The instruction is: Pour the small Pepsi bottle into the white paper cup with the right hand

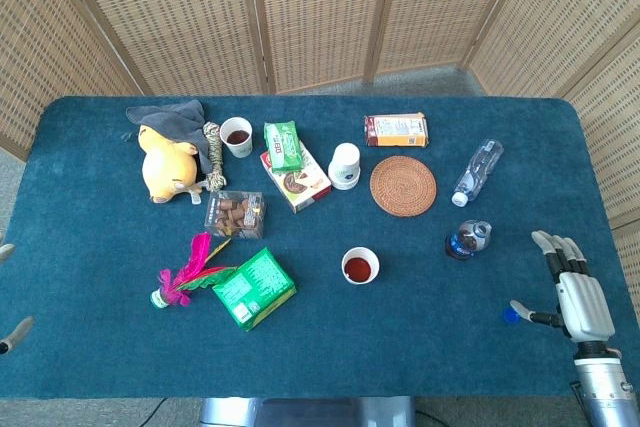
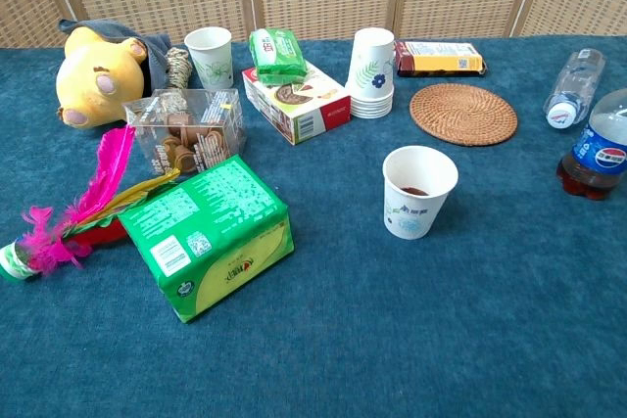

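The small Pepsi bottle [image 1: 468, 239] [image 2: 598, 149] stands upright at the right of the blue table, with dark cola low in it. The white paper cup [image 1: 360, 265] [image 2: 418, 191] stands to its left near the table's middle and holds a little dark liquid. In the head view my right hand [image 1: 575, 292] hovers near the front right corner, fingers apart and holding nothing, a hand's width right of the bottle. Only two tips of my left hand [image 1: 12, 333] show at the far left edge. The chest view shows neither hand.
A clear water bottle [image 1: 478, 171] lies behind the Pepsi, beside a woven coaster [image 1: 402, 185]. Stacked cups [image 1: 344, 165], snack boxes [image 1: 296, 177], another filled cup [image 1: 237, 135] and a yellow plush [image 1: 167, 162] line the back. A green box [image 1: 255, 287] and a pink feather toy [image 1: 185, 272] lie front left.
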Available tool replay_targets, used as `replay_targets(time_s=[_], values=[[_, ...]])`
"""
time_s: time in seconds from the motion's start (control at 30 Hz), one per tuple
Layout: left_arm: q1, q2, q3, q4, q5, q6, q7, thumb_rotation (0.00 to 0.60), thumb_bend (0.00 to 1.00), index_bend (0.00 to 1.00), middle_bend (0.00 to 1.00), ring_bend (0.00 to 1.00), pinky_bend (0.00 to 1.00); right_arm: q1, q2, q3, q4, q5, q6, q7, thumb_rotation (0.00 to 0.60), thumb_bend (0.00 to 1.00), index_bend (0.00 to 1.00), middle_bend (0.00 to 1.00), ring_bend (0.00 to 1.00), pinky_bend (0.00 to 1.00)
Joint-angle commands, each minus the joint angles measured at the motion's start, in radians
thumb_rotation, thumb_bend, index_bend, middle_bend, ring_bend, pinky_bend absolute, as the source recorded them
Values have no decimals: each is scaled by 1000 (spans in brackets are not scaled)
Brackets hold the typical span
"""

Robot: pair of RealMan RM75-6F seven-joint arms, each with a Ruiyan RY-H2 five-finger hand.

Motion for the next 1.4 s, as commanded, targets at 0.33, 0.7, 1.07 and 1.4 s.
replay_targets(time_s=[0.33,0.7,1.07,1.4], values=[[-4,0,-4,1,-13,-6,-6,600,334,0,0,0,0,19,-15,6,26,35,-59,34,600,0,0,0,0,0],[-3,7,-6,10,-23,-2,-37,600,333,0,0,0,0,75,-69,34,121,107,-199,156,600,0,0,0,0,0],[-2,8,-7,1,-29,-4,-28,600,333,0,0,0,0,133,-116,68,196,153,-309,245,600,0,0,0,0,0],[-4,9,-7,0,-32,-10,-26,600,333,0,0,0,0,175,-143,101,215,172,-347,271,599,0,0,0,0,0]])
